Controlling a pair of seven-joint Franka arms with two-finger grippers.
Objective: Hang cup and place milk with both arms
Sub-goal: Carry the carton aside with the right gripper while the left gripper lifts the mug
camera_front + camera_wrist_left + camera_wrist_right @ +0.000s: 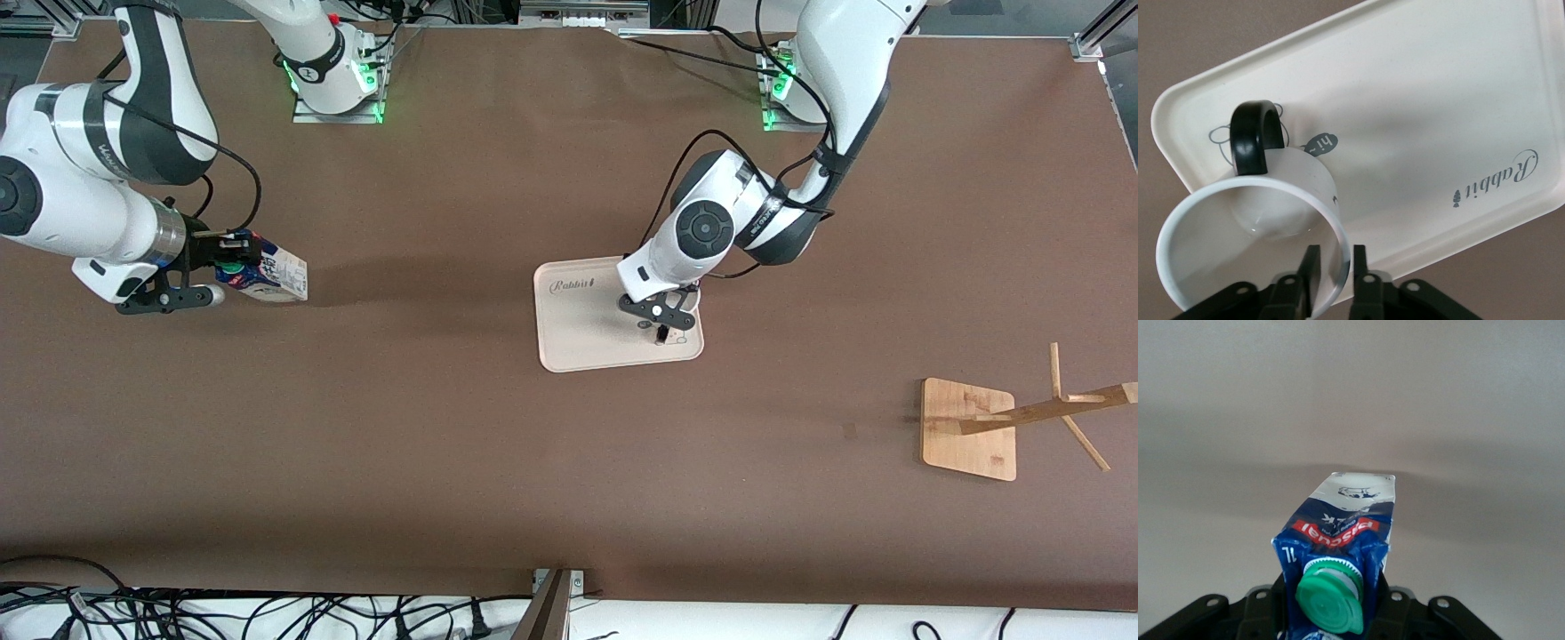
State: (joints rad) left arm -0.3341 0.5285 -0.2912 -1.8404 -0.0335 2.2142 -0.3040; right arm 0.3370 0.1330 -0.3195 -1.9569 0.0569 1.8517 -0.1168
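We see the left gripper point(1335, 270) closing on the rim of the small white mug point(1251, 227) on the cream tray point(1418, 100); the right gripper point(233, 262) is clamped on the blue-topped milk carton point(1341, 540).

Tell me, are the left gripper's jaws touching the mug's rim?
Not touching yet. The left wrist view shows the left gripper with one jaw inside the mug and one outside, closing on its white wall with a gap still left, on the tray.

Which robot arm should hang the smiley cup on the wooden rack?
The left arm. Its left gripper is closing on the cup's rim on the tray, toward the rack's end. The right gripper holds the milk.
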